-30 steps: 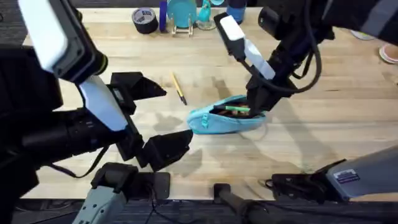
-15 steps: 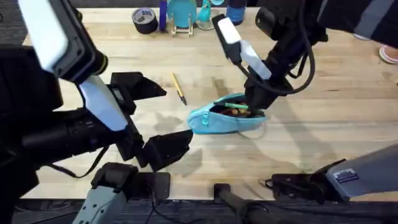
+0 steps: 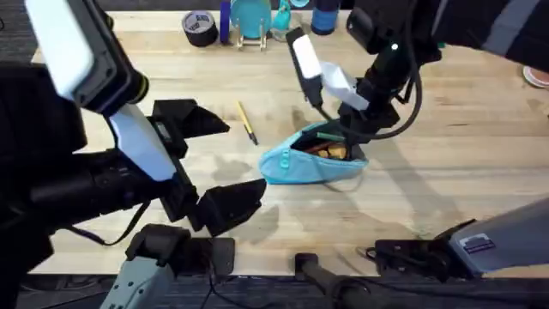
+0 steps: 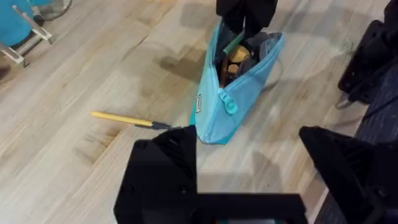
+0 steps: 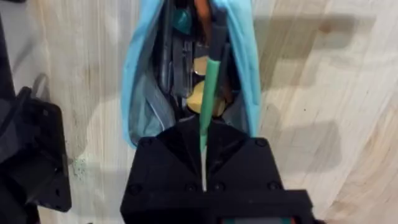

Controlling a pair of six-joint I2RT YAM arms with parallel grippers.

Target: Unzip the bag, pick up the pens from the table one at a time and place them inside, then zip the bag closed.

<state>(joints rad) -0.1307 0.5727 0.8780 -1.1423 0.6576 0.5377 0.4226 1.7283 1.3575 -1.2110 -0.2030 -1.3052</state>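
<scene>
The light-blue bag [image 3: 296, 165] lies unzipped in the middle of the table [image 3: 446, 163], its mouth gaping toward the far side. My right gripper [image 3: 347, 135] stands at the bag's right end, shut on the light green pen [image 5: 208, 93], whose free end pokes down into the open bag [image 5: 245, 50] among other items. From the left wrist the green pen [image 4: 233, 45] shows slanting into the bag [image 4: 217, 115]. The yellow pen [image 3: 247, 122] lies on the wood left of the bag, also seen as the yellow pen [image 4: 124, 118]. My left gripper [image 3: 219, 163] hovers open, left of the bag.
A black tape roll [image 3: 199, 27], a blue stand [image 3: 252, 17] and a dark blue bottle [image 3: 326, 15] line the table's far edge. Black cables [image 3: 386, 253] lie at the near edge by the right base.
The right gripper has tipped and shifted slightly toward the far side over the bag, and the green pen sits deeper in the opening. The left arm has not moved.
</scene>
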